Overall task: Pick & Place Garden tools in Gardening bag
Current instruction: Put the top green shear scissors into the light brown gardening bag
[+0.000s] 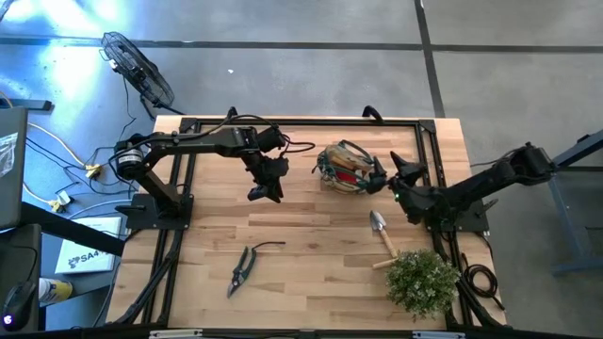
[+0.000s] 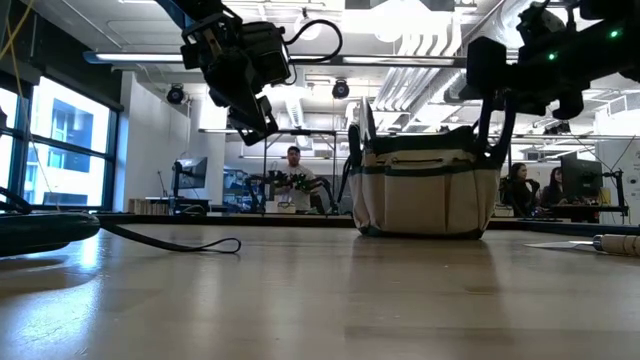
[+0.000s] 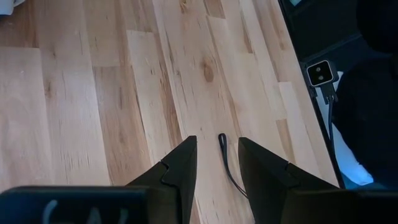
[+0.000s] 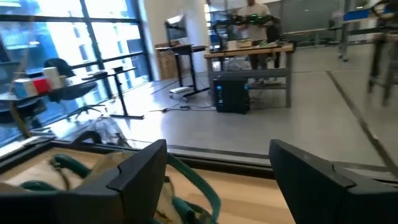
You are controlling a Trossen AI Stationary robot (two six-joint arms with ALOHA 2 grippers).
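The gardening bag (image 1: pixel 343 169) stands upright on its base at the table's far middle, with something red inside; the low view shows its tan side (image 2: pixel 425 195). My right gripper (image 1: pixel 384 181) hovers open beside the bag's right rim, its fingers level, the bag's green loop handles (image 4: pixel 200 186) just below them. My left gripper (image 1: pixel 267 193) hangs open above the table, left of the bag, holding nothing. Dark pruning shears (image 1: pixel 241 271) with a cord loop (image 3: pixel 227 169) lie at the near left. A trowel (image 1: pixel 382 232) lies flat near the plant.
A bushy green plant (image 1: pixel 421 281) stands at the near right corner, close to the trowel's wooden handle (image 2: pixel 620 243). A black frame (image 1: pixel 301 123) runs along the table's far edge and sides. Bare wood lies between the shears and the trowel.
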